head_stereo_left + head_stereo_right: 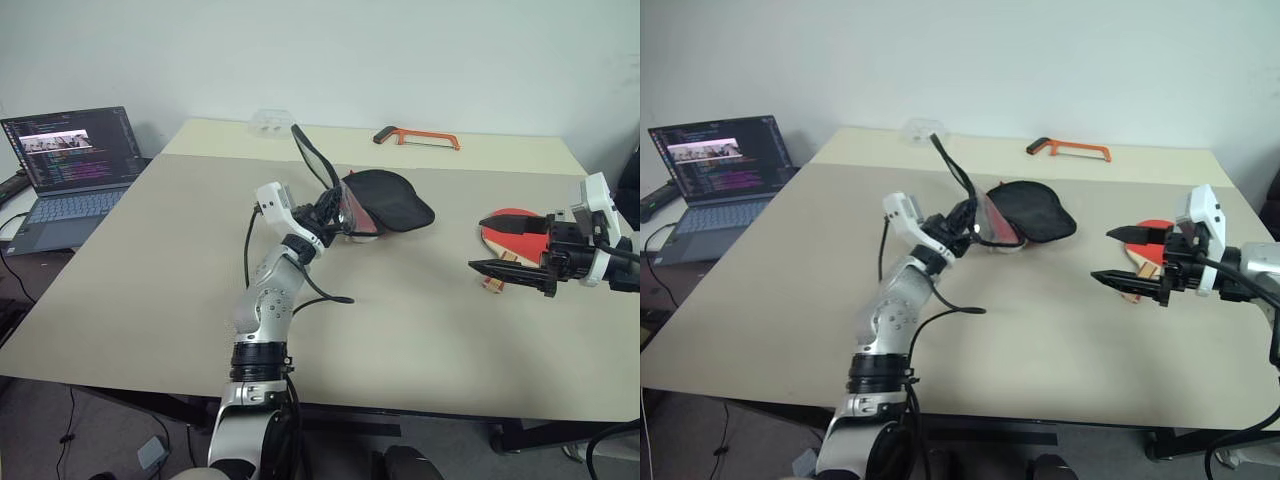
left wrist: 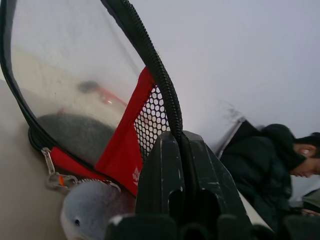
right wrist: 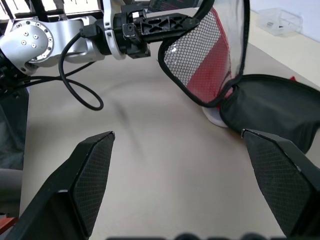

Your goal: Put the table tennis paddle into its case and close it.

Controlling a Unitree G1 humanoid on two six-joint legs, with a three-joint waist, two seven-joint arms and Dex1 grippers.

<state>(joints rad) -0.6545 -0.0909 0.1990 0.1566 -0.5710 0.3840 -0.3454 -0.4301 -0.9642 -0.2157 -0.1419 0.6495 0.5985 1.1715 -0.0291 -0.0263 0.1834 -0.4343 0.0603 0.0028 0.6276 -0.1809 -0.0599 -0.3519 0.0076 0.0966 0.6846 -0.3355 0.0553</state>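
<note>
The case [image 1: 392,201] lies open in the middle of the table, its black half flat on the surface. My left gripper [image 1: 335,212] is shut on the zipper rim of the other half, a red flap with black mesh [image 3: 197,60], and holds it tilted up off the table. In the left wrist view the fingers [image 2: 160,175] pinch that black rim. The table tennis paddle [image 1: 512,214] lies at the right, red face up, partly hidden behind my right gripper [image 1: 478,245]. That gripper hovers just above it, open, with nothing between its fingers [image 3: 92,175].
An orange-framed hacksaw [image 1: 418,137] lies at the table's far edge, and a clear plastic box [image 1: 270,122] stands to its left. An open laptop [image 1: 70,170] sits on a lower surface at the left. A person in dark clothes [image 2: 270,165] is to the right of the table.
</note>
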